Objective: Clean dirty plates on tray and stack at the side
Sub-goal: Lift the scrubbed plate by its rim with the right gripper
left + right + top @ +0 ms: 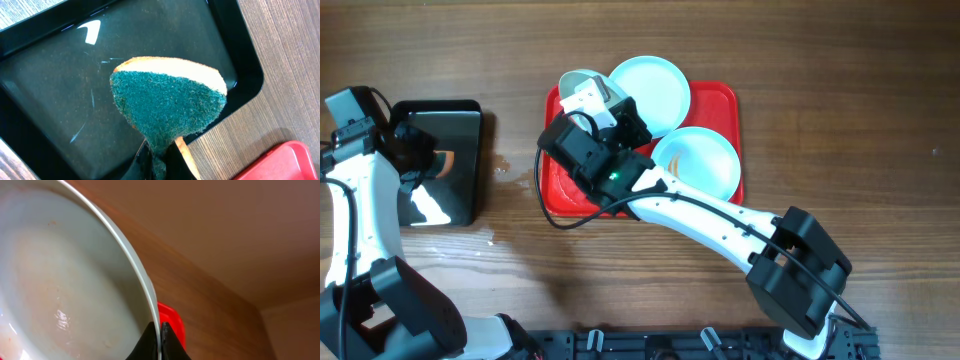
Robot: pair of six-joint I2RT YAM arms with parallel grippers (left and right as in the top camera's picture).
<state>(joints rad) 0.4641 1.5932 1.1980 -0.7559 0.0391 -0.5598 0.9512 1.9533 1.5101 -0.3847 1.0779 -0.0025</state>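
The red tray point(720, 100) lies mid-table with two pale mint-blue plates, one at its far side point(655, 90) and one at its right point(705, 160). My right gripper point(605, 105) is shut on the rim of a third plate point(578, 85), tilted up over the tray's far left corner. In the right wrist view that plate point(70, 275) fills the left side, with faint orange-brown stains, its rim pinched between the fingers point(161, 340). My left gripper point(420, 160) is shut on a green-and-yellow sponge point(167, 102) over the black tray point(460, 120).
The glossy black tray point(45, 75) sits left of the red tray, whose corner shows in the left wrist view point(285, 162). Small water drops lie on the wood between them point(505, 170). The right arm point(720, 225) reaches across the tray's near edge.
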